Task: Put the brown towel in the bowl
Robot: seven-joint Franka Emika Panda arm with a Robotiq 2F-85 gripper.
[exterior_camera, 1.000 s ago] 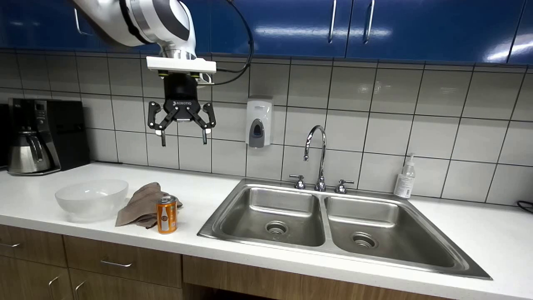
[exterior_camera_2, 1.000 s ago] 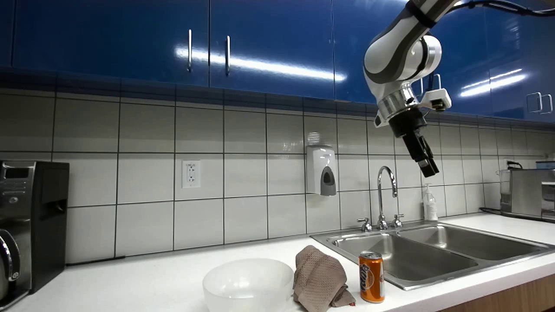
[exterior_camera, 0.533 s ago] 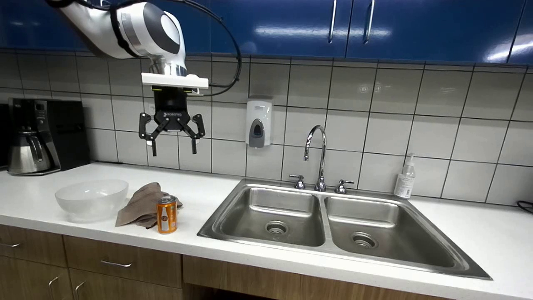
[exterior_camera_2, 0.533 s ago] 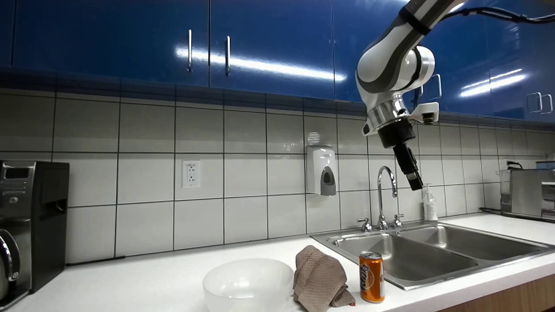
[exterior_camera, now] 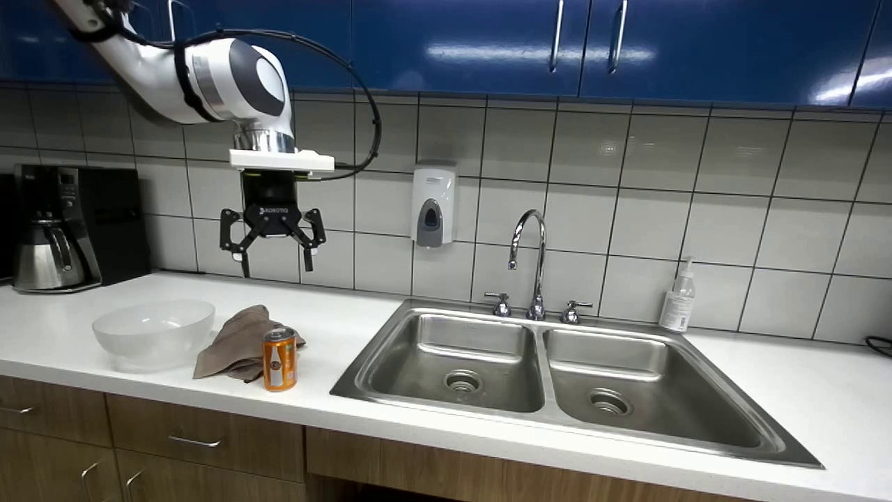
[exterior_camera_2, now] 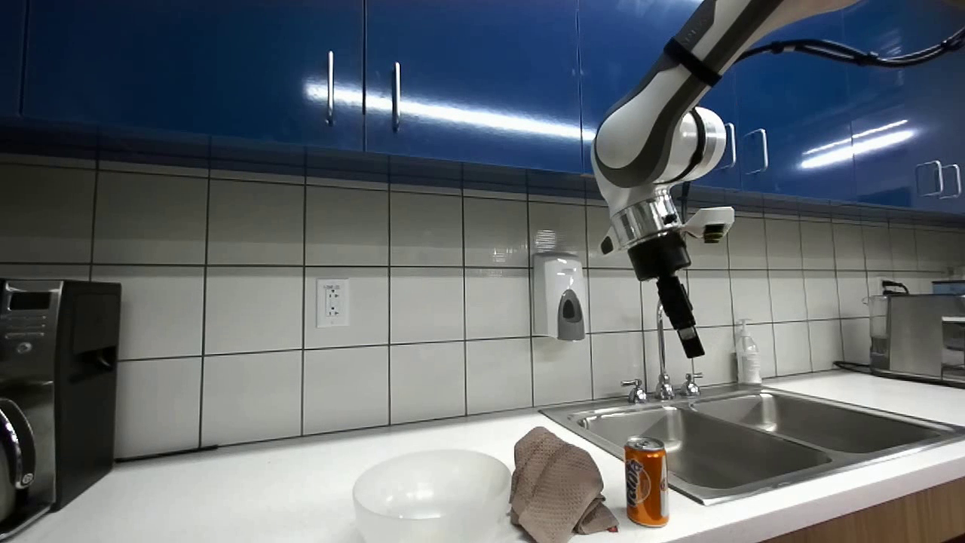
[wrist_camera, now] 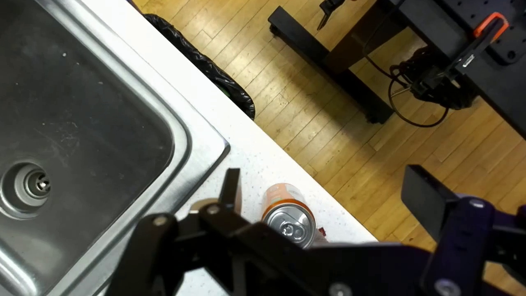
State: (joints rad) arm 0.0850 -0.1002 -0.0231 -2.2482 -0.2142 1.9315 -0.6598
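Tool [exterior_camera: 277,265] hangs above the bench [exterior_camera: 334,324] in an exterior view, jaws wide and holding nothing, presumably spread to admit loose folds. Next, an upright can [exterior_camera: 279,362] partly screens the brown towel [exterior_camera: 235,345], which lies rumpled just beside the bowl [exterior_camera: 153,341], set mouth upward apparently to receive it.

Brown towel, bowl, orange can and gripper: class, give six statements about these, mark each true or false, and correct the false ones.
1. The orange can stands upright. True.
2. The brown towel lies beside the bowl. True.
3. The bowl is bright red. False: it is whitish and translucent.
4. The orange can is in the sink. False: it stands on the counter.
5. The gripper is open. True.
6. The gripper holds the brown towel. False: it is up in the air, holding nothing.
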